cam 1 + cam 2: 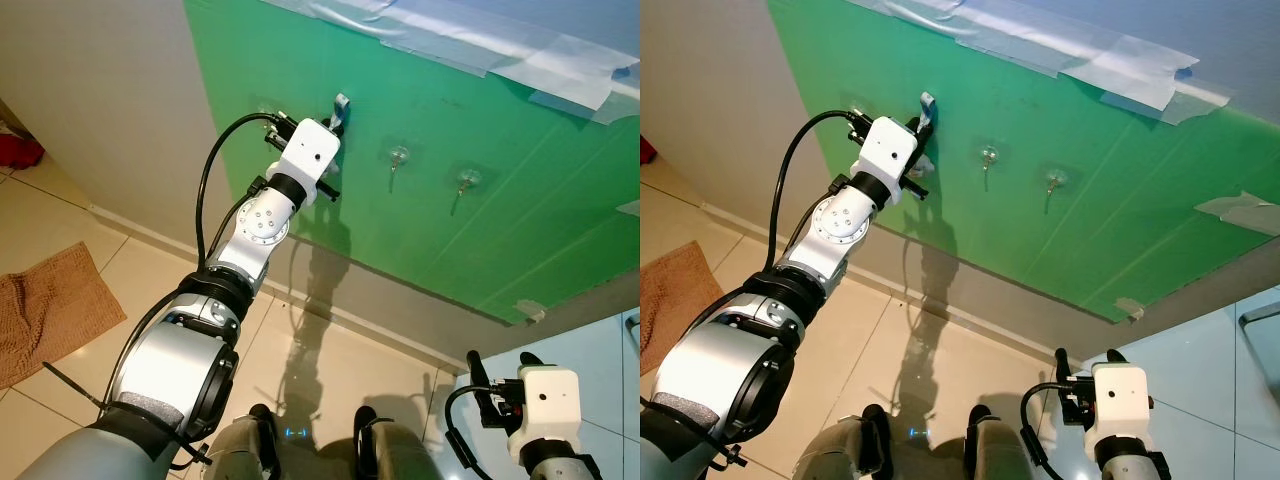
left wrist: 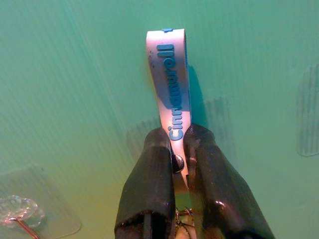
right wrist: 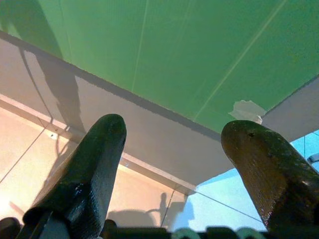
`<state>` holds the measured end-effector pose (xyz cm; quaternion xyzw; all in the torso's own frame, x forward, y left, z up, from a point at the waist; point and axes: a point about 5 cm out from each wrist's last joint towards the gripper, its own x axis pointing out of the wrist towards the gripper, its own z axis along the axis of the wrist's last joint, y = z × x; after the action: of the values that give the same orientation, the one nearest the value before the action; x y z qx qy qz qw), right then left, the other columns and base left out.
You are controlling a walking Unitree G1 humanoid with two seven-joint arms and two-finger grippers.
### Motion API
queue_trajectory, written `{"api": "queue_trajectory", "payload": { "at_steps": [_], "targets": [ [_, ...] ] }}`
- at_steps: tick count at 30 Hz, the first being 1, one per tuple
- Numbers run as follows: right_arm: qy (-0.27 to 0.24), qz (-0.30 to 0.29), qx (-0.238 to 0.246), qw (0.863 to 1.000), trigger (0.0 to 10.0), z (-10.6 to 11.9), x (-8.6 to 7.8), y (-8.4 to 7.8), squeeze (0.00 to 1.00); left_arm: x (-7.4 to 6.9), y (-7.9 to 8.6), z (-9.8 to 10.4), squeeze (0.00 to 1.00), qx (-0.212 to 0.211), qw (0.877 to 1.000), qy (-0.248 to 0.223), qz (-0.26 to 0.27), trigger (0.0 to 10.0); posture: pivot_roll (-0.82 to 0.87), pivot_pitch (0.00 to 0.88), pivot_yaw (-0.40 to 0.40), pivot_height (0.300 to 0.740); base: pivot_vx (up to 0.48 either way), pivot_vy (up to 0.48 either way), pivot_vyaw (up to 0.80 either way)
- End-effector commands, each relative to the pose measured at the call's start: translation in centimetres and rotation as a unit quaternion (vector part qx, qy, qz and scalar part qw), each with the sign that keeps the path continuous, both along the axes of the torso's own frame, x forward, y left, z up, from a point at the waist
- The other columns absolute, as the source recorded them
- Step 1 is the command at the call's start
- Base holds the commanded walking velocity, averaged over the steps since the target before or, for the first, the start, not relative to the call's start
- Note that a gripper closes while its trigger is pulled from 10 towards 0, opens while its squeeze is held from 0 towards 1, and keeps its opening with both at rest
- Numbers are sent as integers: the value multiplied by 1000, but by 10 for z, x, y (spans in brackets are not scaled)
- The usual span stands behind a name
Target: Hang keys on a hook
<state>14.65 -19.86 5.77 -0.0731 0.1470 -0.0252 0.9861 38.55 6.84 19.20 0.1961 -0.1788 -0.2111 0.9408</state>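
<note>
My left gripper (image 1: pixel 336 122) is raised against the green board (image 1: pixel 520 230), shut on a white key strap (image 2: pixel 169 74) with blue lettering. The strap stands up out of the fingers (image 2: pixel 152 169), flat against the board, and a bit of key ring (image 2: pixel 182 218) shows between them lower down. To its right, two clear stick-on hooks (image 1: pixel 398 157) (image 1: pixel 467 181) sit on the board, both bare. Another clear hook (image 2: pixel 20 215) lies close beside the gripper in the left wrist view. My right gripper (image 3: pixel 174 134) hangs low at the right, open and holding nothing.
Strips of tape (image 1: pixel 500 50) run along the board's top edge. A brown mat (image 1: pixel 50 300) lies on the tiled floor at the left, with something red (image 1: pixel 18 150) beyond it. A pale blue surface (image 1: pixel 600 350) stands at the lower right.
</note>
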Motion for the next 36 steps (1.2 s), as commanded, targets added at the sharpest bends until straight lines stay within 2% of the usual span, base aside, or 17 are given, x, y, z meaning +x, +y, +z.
{"api": "queue_trajectory", "payload": {
  "at_steps": [1, 8, 15, 22, 24, 28, 36],
  "targets": [
    [17, -10, -5, 1000, 10000, -6, -6, -4, 110, -3, -12, 7, 0, 6, 1000, -19, -18, 10000, -367, 262, -34, 740, 0, 0, 0],
    [6, -6, 2, 1000, 10000, -7, 4, 1, 106, -10, -7, 6, 0, -42, 998, -35, -6, 10000, -329, 229, -12, 740, 0, 0, 0],
    [-6, 3, 9, 1000, 10000, -8, 19, 6, 114, -18, 0, 3, 0, -57, 998, -34, -7, 10000, -283, 202, 1, 740, 0, 0, 0],
    [-16, 11, 14, 1000, 10000, -8, 34, 10, 114, -22, 7, 3, 0, -54, 998, -36, 5, 10000, -247, 178, 4, 740, 0, 0, 0],
    [-20, 15, 15, 1000, 10000, -8, 39, 11, 110, -22, 10, 2, 0, -41, 998, -41, 6, 10000, -239, 176, -3, 740, 0, 0, 0],
    [-23, 21, 14, 999, 10000, -7, 41, 12, 114, -22, 10, -3, 0, -18, 999, -43, 0, 10000, -244, 176, -10, 740, 0, 0, 0],
    [-26, 15, 9, 1000, 10000, -5, 40, 9, 110, -28, 2, -4, 0, -32, 999, -36, -14, 10000, -258, 178, -9, 740, 0, 0, 0]
  ]
}}
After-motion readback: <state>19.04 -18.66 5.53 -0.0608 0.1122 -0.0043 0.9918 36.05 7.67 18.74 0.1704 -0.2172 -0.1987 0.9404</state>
